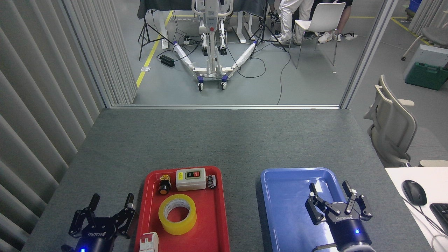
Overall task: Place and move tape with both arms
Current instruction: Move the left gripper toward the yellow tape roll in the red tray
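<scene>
The yellow tape roll (177, 214) with its white core lies flat in the middle of the red tray (210, 224). My left gripper (112, 202) stands open over the grey table just left of the red tray, apart from the tape, nothing between its fingers. Over the right side of the blue tray (287, 203) my right gripper (330, 190) is open too and holds nothing.
In the red tray also sit a beige switch box (190, 179), a small orange-tipped button (163, 186), a small dark part (211, 181) and a white part (148, 242). A white desk with mouse (414, 192) and keyboard (441, 213) is at right.
</scene>
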